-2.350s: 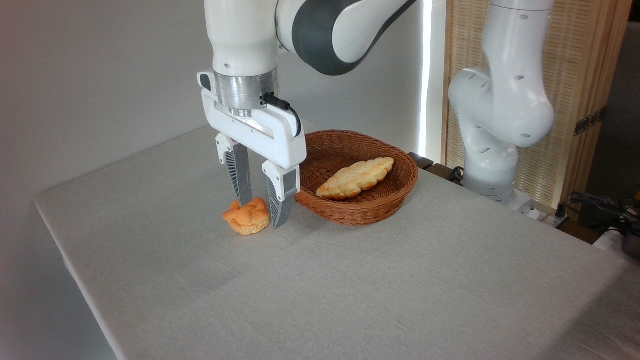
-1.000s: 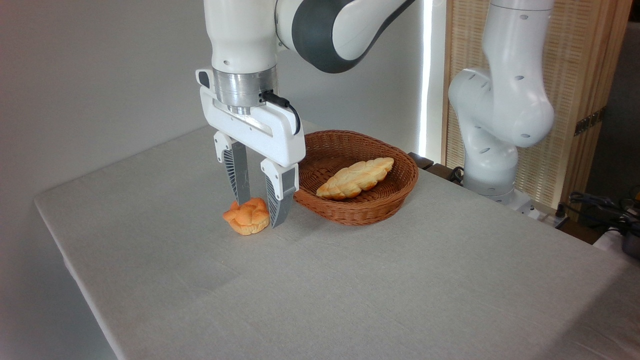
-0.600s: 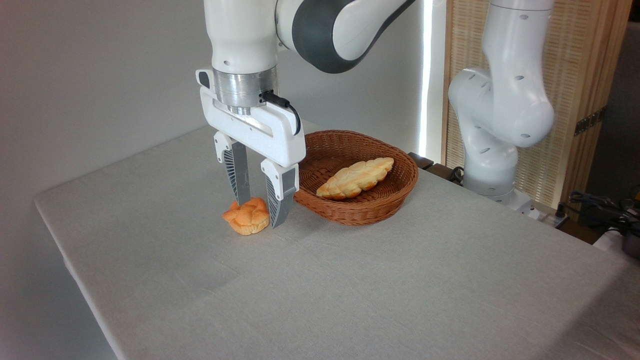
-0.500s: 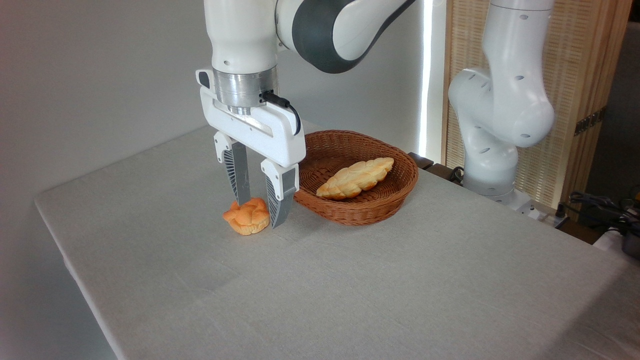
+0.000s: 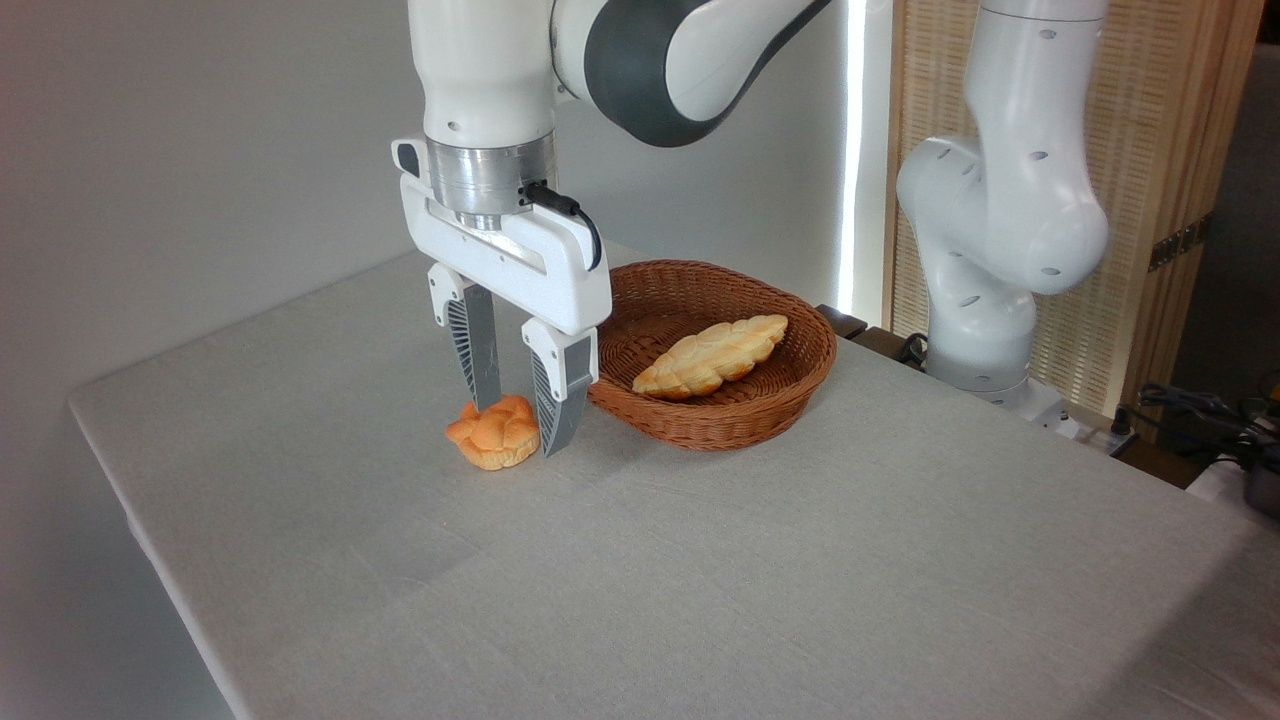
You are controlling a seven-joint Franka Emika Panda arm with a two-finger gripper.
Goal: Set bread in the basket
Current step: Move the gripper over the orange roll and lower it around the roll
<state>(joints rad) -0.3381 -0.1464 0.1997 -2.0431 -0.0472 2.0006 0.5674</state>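
The bread, a small orange knotted bun, sits on the table just left of the basket. My gripper hangs straight down over it, open. One finger stands behind the bun and the other at its right side. The bun rests on the cloth, and I cannot tell whether the fingers touch it. The basket is an oval brown wicker one, about a finger's width to the right of the gripper.
A longer pale braided loaf lies inside the basket. The arm's white base stands behind the table at the right. The table's left edge is near. Bare grey cloth fills the front.
Since the earliest frame the gripper has shifted a few pixels up and to the left. The bun has stayed in place. Nothing has moved in the last second.
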